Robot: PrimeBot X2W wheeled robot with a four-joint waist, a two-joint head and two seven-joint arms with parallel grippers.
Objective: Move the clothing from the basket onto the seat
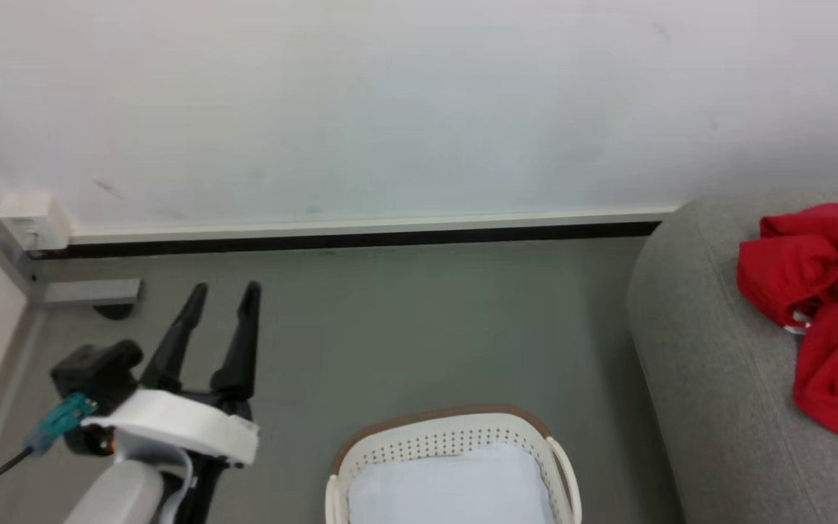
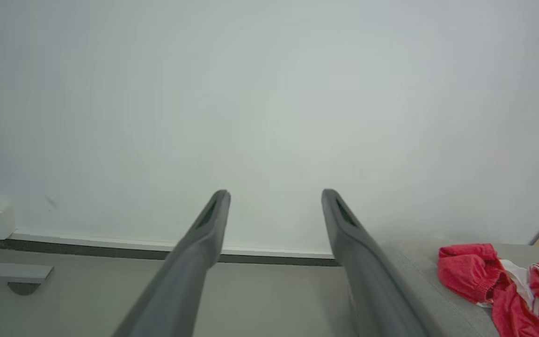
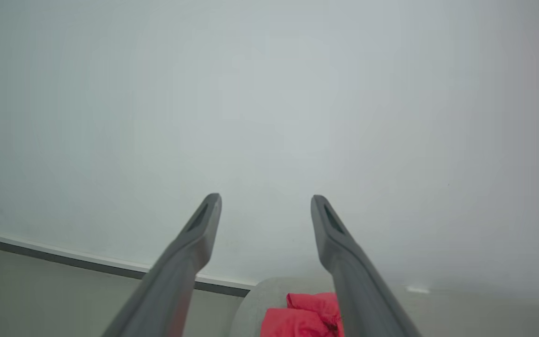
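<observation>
Clothing (image 1: 819, 306) heaped red on seat (image 1: 703, 364), right of basket (image 1: 448, 437); visible basket interior pale, no red seen; left tool (image 1: 226, 287) wide, empty, left of basket; right tool (image 3: 265, 201) wide, empty, likely nearer seat.

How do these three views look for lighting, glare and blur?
Head view: soft even light, sharp, no glare; the inside of the basket is a flat pale patch without detail. Left wrist view: hazy wall, dimmer edges, the left gripper blurring toward the bottom edge; the clothing reads clear. Right wrist view: same haze, the right gripper soft low down.
</observation>
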